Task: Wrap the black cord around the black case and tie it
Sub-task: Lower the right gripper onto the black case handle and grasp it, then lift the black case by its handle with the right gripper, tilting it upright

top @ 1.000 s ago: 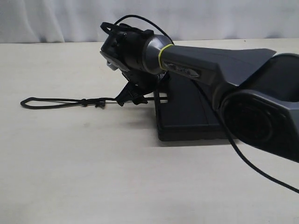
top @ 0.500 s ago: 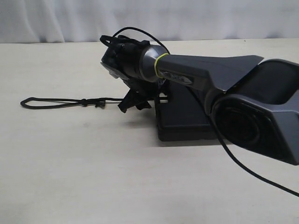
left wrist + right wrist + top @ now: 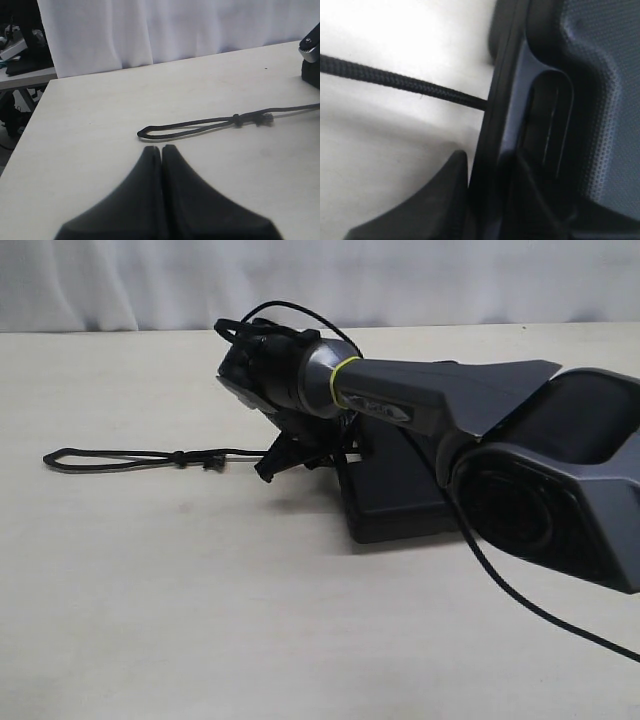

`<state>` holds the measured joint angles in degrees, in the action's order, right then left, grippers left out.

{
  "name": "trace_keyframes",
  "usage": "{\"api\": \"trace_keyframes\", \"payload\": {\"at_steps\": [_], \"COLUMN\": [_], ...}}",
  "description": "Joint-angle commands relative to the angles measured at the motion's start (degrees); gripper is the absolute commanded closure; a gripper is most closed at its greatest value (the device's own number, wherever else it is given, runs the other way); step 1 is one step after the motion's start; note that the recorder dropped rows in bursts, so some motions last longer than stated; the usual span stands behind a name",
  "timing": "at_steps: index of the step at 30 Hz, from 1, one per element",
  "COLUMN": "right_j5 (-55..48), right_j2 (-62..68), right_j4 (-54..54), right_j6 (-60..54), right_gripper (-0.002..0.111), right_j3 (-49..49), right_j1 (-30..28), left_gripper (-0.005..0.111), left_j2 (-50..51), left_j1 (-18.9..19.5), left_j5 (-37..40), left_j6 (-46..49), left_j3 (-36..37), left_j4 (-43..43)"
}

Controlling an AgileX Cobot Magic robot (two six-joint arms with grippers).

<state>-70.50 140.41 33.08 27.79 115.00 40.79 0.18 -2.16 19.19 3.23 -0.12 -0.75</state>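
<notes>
Right wrist view, right gripper (image 3: 490, 162) clamped on handle edge of black case (image 3: 600, 100), black cord (image 3: 395, 80) led to that edge, left gripper (image 3: 161, 150) fully closed, nothing held.

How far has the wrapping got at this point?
Done: nothing is wrapped or tied. The black cord lies stretched on the table, one end reaching the black case at its handle edge. In hand: the right gripper straddles that edge beside the slot, gripping the case. The left gripper is shut and empty near the cord's loop end. Left: every turn around the case, and the knot.
</notes>
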Motion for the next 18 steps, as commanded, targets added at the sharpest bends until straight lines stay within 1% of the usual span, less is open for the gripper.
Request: {"api": "trace_keyframes", "payload": {"at_steps": [1,18], "right_j5": [0.5,0.5], "right_j2": [-1.0,-12.9], "right_j4": [0.4,-1.1], "right_j6": [-1.2,-3.3], "right_gripper": [0.104,0.104], "right_j3": [0.3,0.3], "right_j1": [0.0,0.0], "left_gripper": [0.107,0.107], "left_j2": [-0.2,-0.2], "left_j1": [-0.5,-0.5], "left_j5": [-0.7,-0.7], "left_j6": [0.1,0.1], "left_j3": [0.1,0.1], "left_j4": [0.4,0.4]}}
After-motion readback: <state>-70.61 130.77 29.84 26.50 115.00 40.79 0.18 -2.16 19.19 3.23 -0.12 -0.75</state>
